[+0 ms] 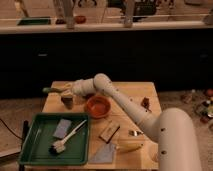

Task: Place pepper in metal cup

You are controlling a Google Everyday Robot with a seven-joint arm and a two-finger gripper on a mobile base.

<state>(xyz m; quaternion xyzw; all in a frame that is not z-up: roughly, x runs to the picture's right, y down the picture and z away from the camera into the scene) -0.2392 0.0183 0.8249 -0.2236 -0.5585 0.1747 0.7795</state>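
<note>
The slim green pepper (51, 90) lies level and sticks out to the left from my gripper (69, 90), which is shut on its right end. The gripper hangs just above the small dark grey metal cup (67, 100), which stands upright at the table's left back, left of the orange bowl (97, 107). The pepper is above the cup's rim and outside the cup. My white arm (125, 102) reaches in from the lower right, over the bowl.
A green tray (35, 145) at front left holds a brush (67, 140) and a grey sponge (62, 128). A wooden block (109, 131), a pale yellow item (128, 147), a grey cloth (102, 154) and a small dark object (145, 102) lie on the wooden table (135, 90).
</note>
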